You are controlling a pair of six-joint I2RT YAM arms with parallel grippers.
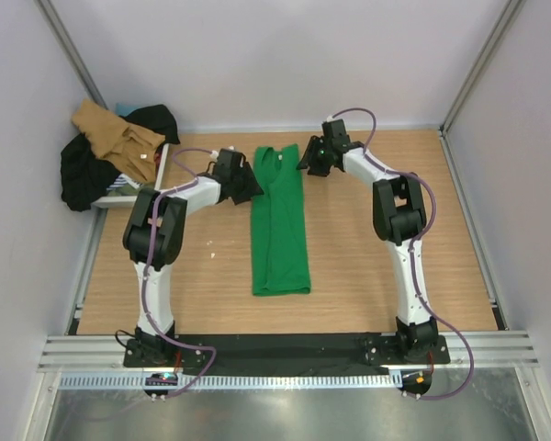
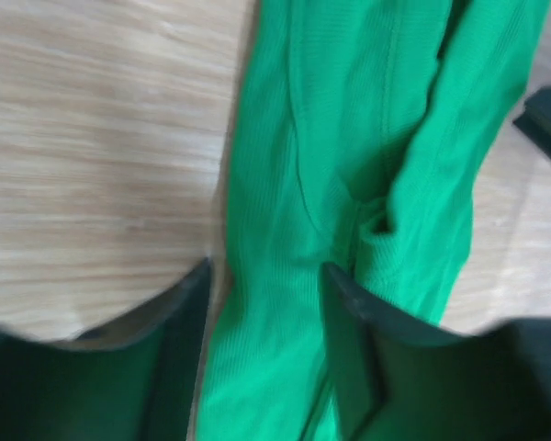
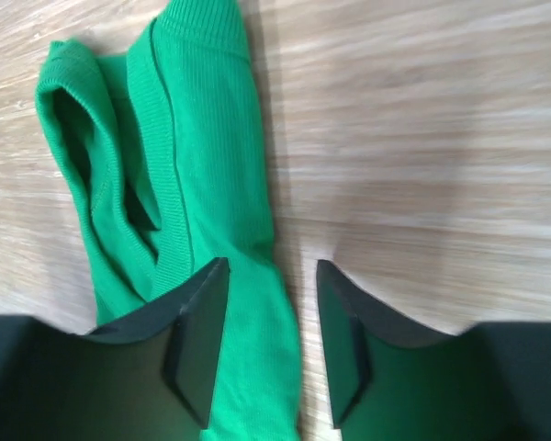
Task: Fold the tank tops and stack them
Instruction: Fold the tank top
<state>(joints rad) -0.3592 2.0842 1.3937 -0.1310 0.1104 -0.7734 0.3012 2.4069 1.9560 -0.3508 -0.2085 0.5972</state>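
The green tank top (image 1: 279, 220) lies on the wooden table (image 1: 376, 276), folded lengthwise into a narrow strip that runs from far to near. My left gripper (image 1: 245, 184) hovers at the strip's upper left edge. In the left wrist view it (image 2: 266, 308) is open, and the green cloth (image 2: 349, 138) lies flat under the gap. My right gripper (image 1: 312, 158) is at the strip's far right corner. It (image 3: 271, 303) is open too, straddling the cloth's right edge by the strap end (image 3: 156, 119). The tan tank top (image 1: 113, 133) lies crumpled on a pile at the far left.
Black garments (image 1: 83, 170) lie under and around the tan top, over a white tray edge (image 1: 119, 188). Grey walls and metal posts close in the table on three sides. A black strip (image 1: 285, 347) runs along the near edge between the arm bases.
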